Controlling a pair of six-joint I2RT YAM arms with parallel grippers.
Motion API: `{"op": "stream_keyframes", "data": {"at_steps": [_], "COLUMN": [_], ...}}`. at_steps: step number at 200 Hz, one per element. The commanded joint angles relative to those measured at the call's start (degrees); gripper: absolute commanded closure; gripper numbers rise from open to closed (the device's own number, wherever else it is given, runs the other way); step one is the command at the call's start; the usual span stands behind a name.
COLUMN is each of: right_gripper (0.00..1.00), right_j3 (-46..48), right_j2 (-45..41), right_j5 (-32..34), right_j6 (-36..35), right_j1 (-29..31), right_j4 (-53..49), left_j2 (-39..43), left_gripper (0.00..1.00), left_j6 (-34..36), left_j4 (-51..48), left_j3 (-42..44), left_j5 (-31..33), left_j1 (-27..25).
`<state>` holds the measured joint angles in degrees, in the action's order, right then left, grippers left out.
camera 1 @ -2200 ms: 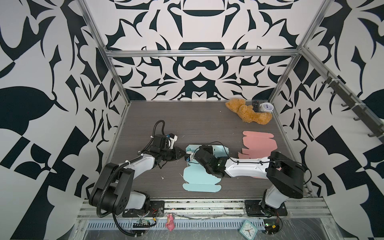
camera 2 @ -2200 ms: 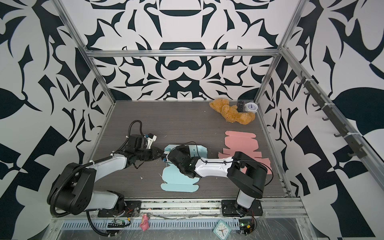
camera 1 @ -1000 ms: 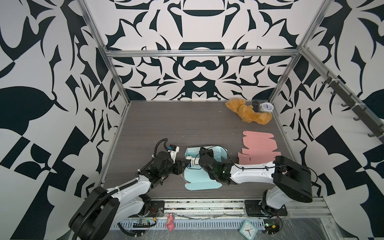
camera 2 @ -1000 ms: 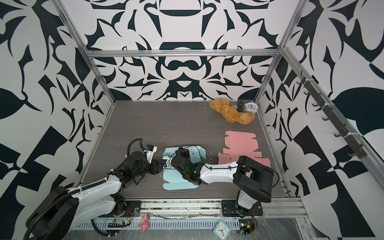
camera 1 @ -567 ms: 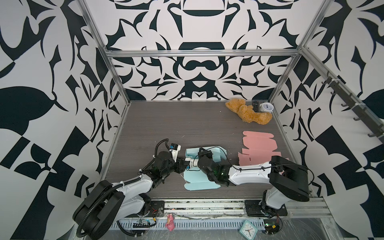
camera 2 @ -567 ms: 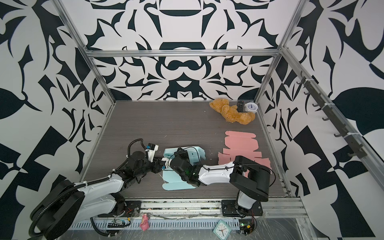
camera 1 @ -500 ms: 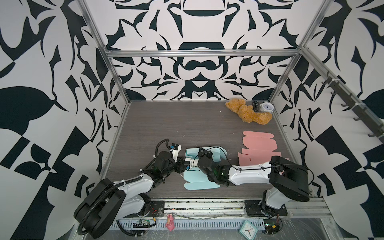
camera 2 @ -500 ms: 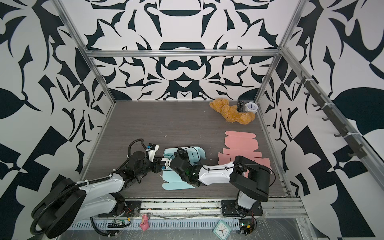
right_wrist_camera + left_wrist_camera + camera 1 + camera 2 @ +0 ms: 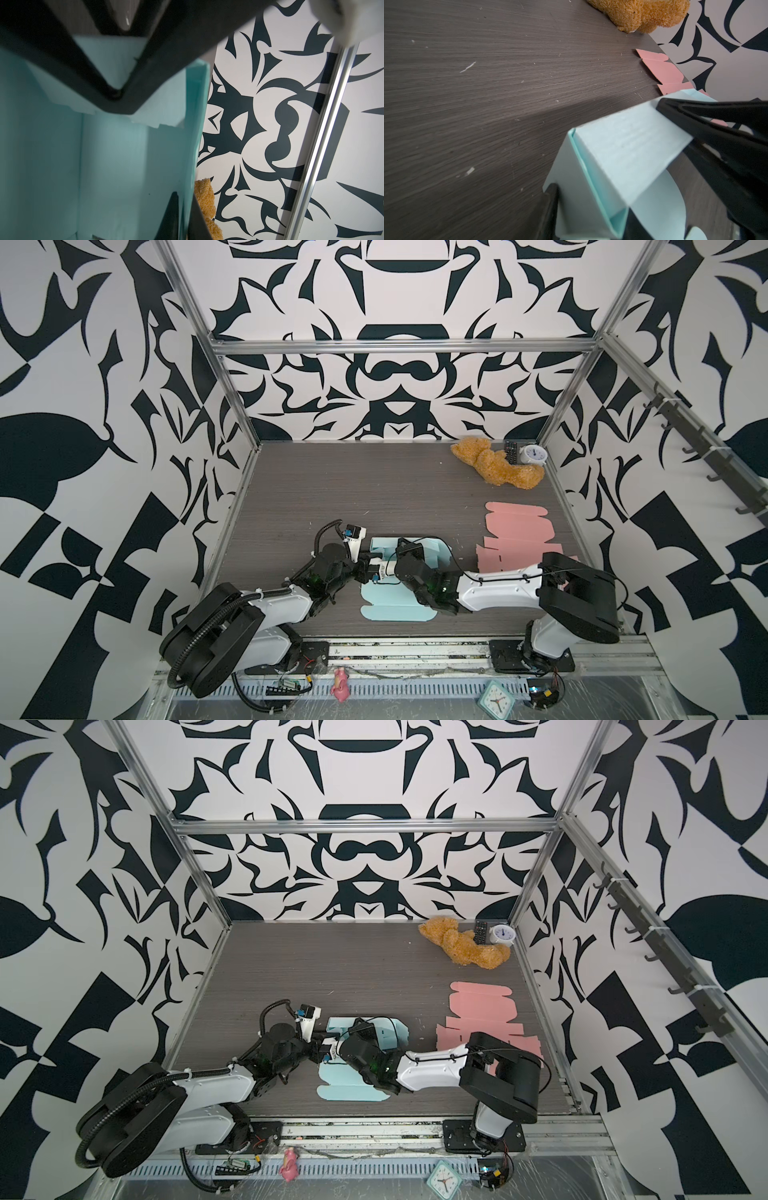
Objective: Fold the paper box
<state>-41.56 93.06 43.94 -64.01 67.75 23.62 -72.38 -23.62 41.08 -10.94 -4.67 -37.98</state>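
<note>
Light-blue paper box point(image 9: 390, 601) sat half-formed, front-centre on dark wood-grain tabletop point(image 9: 374, 489), near panel flat in both top views. Only left wrist view showed doubled side wall. left hand point(image 9: 591, 202) straddled it, grip impossible to tell. right hand point(image 9: 185, 196) pinched thin wall.

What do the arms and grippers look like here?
The left arm and right arm have white shell links between bulky black joints. A ribbed black conduit loops around the left base; thin black cables run along the right link. The gripper fingers are plain black.
</note>
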Motion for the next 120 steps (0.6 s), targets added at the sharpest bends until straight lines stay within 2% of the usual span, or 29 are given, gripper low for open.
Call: {"op": "stream_keyframes", "data": {"at_steps": [1, 28, 65, 120], "right_gripper": [0.85, 0.82, 0.72, 0.42], "right_j3": [-1.1, -1.4, -1.5, -1.6], "right_j2": [-2.1, -2.8, -5.2, -11.8], "right_j5": [-1.5, -2.0, -3.8, -9.2], "right_j6": [2.5, 4.2, 9.5, 24.0], "right_j1": [0.7, 0.9, 1.6, 1.7], "right_j4": [-1.8, -3.1, -5.7, -9.4], "left_j2": [0.5, 0.7, 0.6, 0.1], "left_gripper": [0.67, 0.72, 0.73, 0.74], "left_j6": [0.9, 1.2, 2.1, 3.2], "left_j4": [2.2, 2.2, 2.2, 2.3], "left_j3": [0.6, 0.9, 0.9, 0.8], "left_j5": [2.5, 4.2, 5.3, 7.5], "left_j1": [-0.5, -1.1, -1.7, -2.5]}}
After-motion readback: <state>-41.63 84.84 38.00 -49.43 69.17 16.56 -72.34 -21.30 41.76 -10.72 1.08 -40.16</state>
